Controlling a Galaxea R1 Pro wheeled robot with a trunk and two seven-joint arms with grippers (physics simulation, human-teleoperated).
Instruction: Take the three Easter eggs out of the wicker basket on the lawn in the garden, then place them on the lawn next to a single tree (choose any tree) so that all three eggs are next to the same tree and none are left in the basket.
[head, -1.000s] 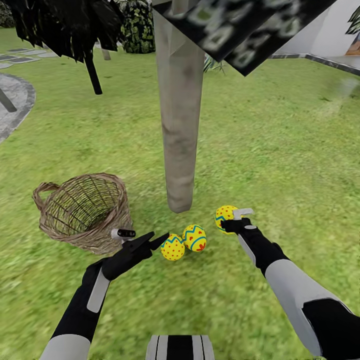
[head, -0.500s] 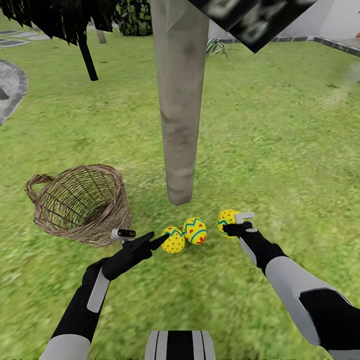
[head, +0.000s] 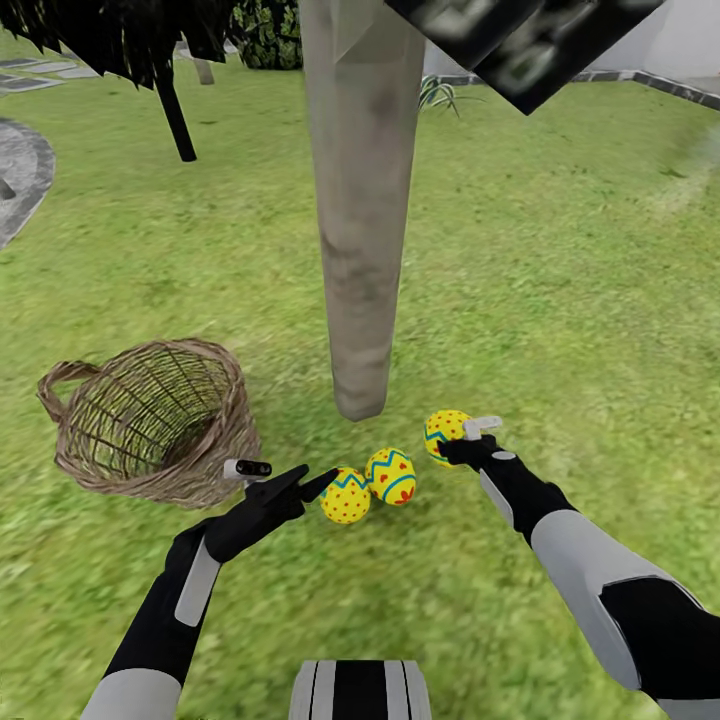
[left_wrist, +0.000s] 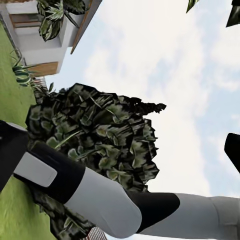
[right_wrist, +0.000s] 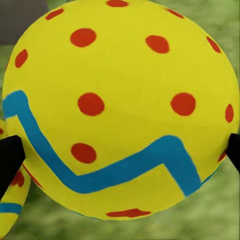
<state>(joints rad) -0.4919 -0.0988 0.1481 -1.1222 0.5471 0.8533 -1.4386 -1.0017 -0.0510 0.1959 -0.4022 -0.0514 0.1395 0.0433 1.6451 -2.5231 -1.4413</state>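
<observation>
Two Easter eggs (head: 346, 496) (head: 391, 475) lie touching on the lawn (head: 560, 300) just before the tree (head: 358, 240) trunk. A third egg (head: 446, 434) sits clasped in the right gripper (head: 462, 440); the right wrist view shows its red dots and blue zigzag (right_wrist: 120, 107) between dark fingertips (right_wrist: 10, 157). The left gripper (head: 285, 478) hovers spread beside the eggs. The wicker basket (head: 150, 418) leans nearby, its inside partly shadowed. The left wrist view looks toward a bush (left_wrist: 95, 145) and sky.
</observation>
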